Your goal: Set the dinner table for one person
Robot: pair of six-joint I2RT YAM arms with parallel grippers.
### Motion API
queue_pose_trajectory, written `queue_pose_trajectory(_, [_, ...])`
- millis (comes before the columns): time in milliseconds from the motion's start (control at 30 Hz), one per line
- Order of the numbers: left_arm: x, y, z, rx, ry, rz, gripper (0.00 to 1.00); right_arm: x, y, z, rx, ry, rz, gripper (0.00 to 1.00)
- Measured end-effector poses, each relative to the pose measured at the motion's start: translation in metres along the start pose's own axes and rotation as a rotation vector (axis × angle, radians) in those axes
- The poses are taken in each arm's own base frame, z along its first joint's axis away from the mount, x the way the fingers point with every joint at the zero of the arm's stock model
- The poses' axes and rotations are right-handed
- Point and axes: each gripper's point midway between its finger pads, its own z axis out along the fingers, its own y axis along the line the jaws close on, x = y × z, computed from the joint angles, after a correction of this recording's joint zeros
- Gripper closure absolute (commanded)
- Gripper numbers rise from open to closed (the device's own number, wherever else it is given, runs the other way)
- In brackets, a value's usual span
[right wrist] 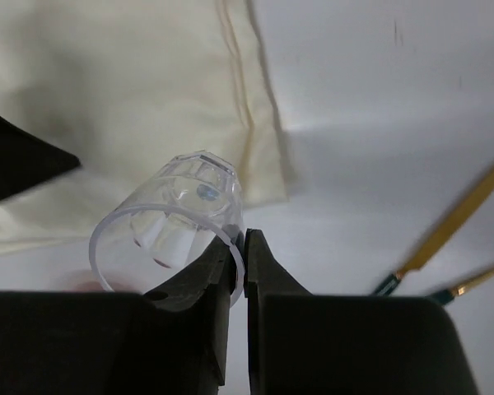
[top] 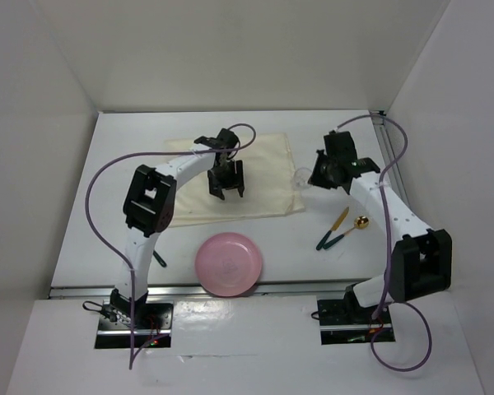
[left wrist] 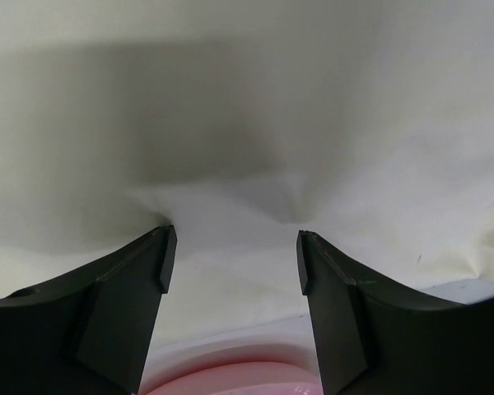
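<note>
My right gripper is shut on the rim of a clear glass, held tilted above the white dinner table just off the right edge of the cream cloth mat; the glass shows faintly in the top view. My left gripper is open and empty, low over the mat. A pink plate lies near the front edge below the mat and shows in the left wrist view. A gold knife and gold spoon with green handles lie at right.
A green-handled utensil lies partly hidden by the left arm. White walls enclose the table on three sides. A silver rail runs along the right edge and another along the front edge.
</note>
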Motion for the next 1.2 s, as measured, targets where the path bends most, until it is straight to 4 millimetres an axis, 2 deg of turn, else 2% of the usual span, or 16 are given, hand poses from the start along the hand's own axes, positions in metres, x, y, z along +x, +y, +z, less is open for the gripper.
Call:
queue_pose_trajectory(67, [0.004,0.006,-0.002,-0.018,-0.003,-0.002,0.23,-0.03,0.015,-0.001,-0.018,-0.053,0.0,1.0])
queue_pose_trajectory(133, [0.007,0.01,-0.01,-0.033,-0.01,-0.005,0.23,-0.06,0.031,0.008,-0.035,-0.086,0.0,1.0])
queue_pose_trajectory(267, [0.005,0.018,-0.05,-0.057,-0.08,-0.009,0.23,-0.108,0.058,0.059,-0.041,-0.109,-0.004,1.0])
queue_pose_trajectory(367, [0.002,0.026,-0.089,-0.056,-0.163,-0.033,0.23,-0.122,0.067,0.1,-0.041,-0.098,-0.011,1.0])
queue_pose_trajectory(467, [0.002,0.043,-0.123,-0.065,-0.234,-0.082,0.23,-0.135,0.075,0.137,-0.035,-0.085,-0.015,1.0])
queue_pose_trajectory(533, [0.005,0.055,-0.135,-0.077,-0.258,-0.118,0.23,-0.14,0.078,0.155,-0.033,-0.088,-0.015,1.0])
queue_pose_trajectory(600, [0.01,0.067,-0.138,-0.096,-0.26,-0.141,0.23,-0.14,0.078,0.169,-0.025,-0.082,-0.018,1.0])
queue_pose_trajectory(667, [0.023,0.076,-0.131,-0.118,-0.233,-0.16,0.23,-0.137,0.076,0.179,-0.012,-0.07,-0.021,1.0])
queue_pose_trajectory(800, [0.066,0.099,-0.107,-0.166,-0.123,-0.167,0.15,-0.137,0.076,0.192,0.008,-0.069,-0.035,1.0])
queue_pose_trajectory(900, [0.102,0.111,-0.098,-0.189,-0.047,-0.176,0.08,-0.138,0.079,0.196,0.007,-0.071,-0.045,0.99])
queue_pose_trajectory(1033, [0.134,0.111,-0.105,-0.168,-0.018,-0.153,0.06,-0.144,0.085,0.203,0.001,-0.081,-0.051,0.74])
queue_pose_trajectory(1067, [0.138,0.109,-0.108,-0.159,-0.022,-0.145,0.06,-0.144,0.087,0.204,-0.002,-0.081,-0.053,0.59])
queue_pose_trajectory(1167, [0.153,0.104,-0.113,-0.162,-0.018,-0.126,0.06,-0.141,0.091,0.207,-0.011,-0.073,-0.062,0.49])
queue_pose_trajectory(1200, [0.156,0.103,-0.115,-0.163,-0.016,-0.118,0.06,-0.14,0.092,0.207,-0.012,-0.072,-0.064,0.39])
